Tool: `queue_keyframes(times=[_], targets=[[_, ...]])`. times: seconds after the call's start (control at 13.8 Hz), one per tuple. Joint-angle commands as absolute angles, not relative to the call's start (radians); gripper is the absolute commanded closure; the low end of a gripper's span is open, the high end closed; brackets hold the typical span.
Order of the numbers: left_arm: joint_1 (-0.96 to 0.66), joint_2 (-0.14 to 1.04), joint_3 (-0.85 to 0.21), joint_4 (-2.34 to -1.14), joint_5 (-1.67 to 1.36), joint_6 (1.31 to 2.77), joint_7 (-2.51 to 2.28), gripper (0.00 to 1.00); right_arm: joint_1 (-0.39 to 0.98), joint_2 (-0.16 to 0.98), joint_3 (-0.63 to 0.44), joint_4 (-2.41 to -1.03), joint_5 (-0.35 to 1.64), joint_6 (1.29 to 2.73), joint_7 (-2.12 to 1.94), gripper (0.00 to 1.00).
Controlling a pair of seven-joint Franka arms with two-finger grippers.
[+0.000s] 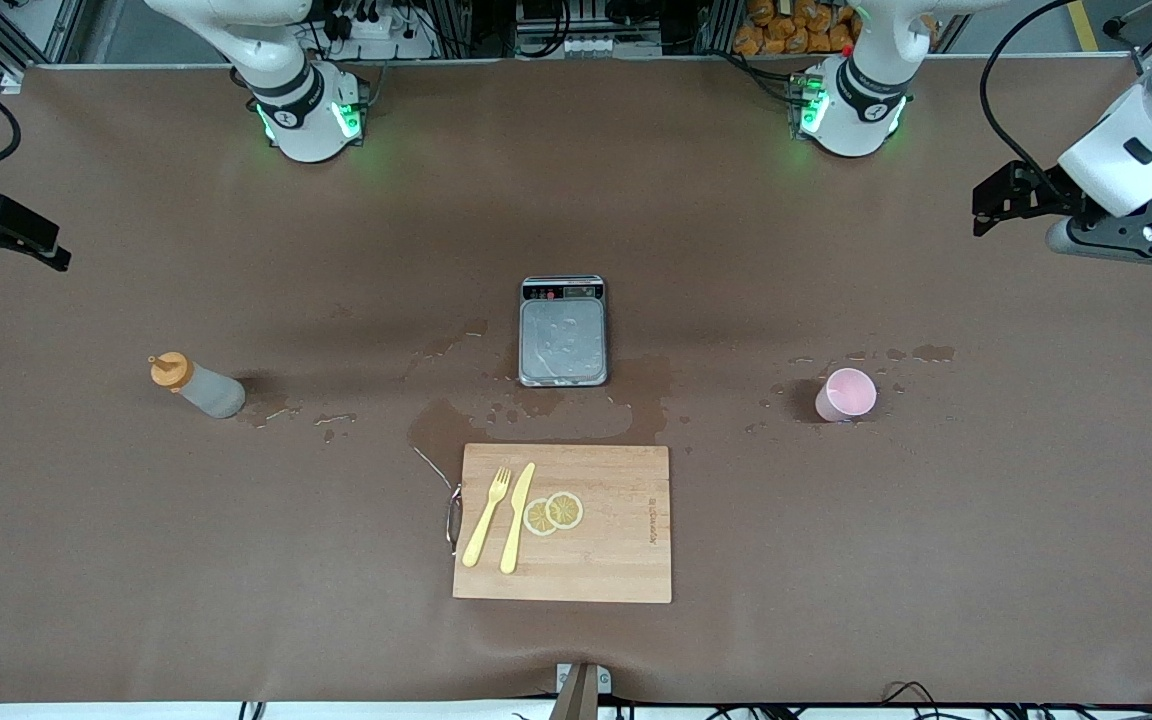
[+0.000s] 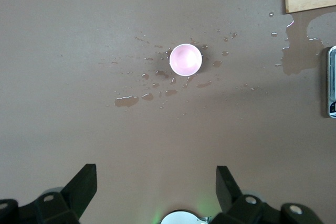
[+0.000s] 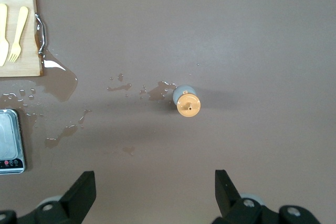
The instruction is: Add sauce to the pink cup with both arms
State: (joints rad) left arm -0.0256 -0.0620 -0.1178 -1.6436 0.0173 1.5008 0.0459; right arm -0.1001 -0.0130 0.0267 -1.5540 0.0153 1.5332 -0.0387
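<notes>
The sauce bottle (image 1: 198, 386), greyish with an orange cap, stands upright on the brown table toward the right arm's end; the right wrist view shows its cap from above (image 3: 188, 103). The pink cup (image 1: 846, 394) stands upright and looks empty toward the left arm's end; it also shows in the left wrist view (image 2: 185, 59). My left gripper (image 1: 1011, 195) hangs open and empty high over the table's left-arm end (image 2: 156, 187). My right gripper (image 1: 6, 235) hangs open and empty high over the right-arm end (image 3: 155, 190). Neither touches anything.
A small scale (image 1: 563, 332) sits at the table's middle. A wooden cutting board (image 1: 616, 560), nearer the camera, carries a yellow fork (image 1: 488, 516), a knife (image 1: 517, 517) and lemon slices (image 1: 554, 512). Water puddles lie around the scale, cup and bottle.
</notes>
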Motion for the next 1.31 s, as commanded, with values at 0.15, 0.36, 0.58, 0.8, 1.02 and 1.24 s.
queue_keyframes(times=[0.15,0.36,0.58,0.8,1.02,1.24], targets=[[-0.026,-0.048,-0.121,-1.612,0.044,1.476,0.054,0.00,-0.089,-0.009,0.025,-1.540,0.023,1.529,-0.049,0.00],[-0.026,-0.034,-0.121,-1.591,0.046,1.476,0.051,0.00,-0.091,-0.005,0.025,-1.543,0.021,1.534,-0.051,0.00],[-0.026,-0.026,-0.121,-1.586,0.044,1.474,0.051,0.00,-0.100,0.005,0.023,-1.537,0.018,1.534,-0.060,0.00],[-0.026,0.000,-0.121,-1.597,0.044,1.471,0.045,0.00,-0.101,0.012,0.021,-1.542,0.009,1.531,-0.057,0.00],[-0.025,0.037,-0.114,-1.617,0.043,1.450,-0.007,0.00,-0.150,0.038,0.020,-1.548,0.014,1.525,-0.049,0.00],[0.041,0.058,-0.117,-1.676,0.032,1.485,-0.011,0.00,-0.222,0.058,0.020,-1.548,0.026,1.506,-0.046,0.00]])
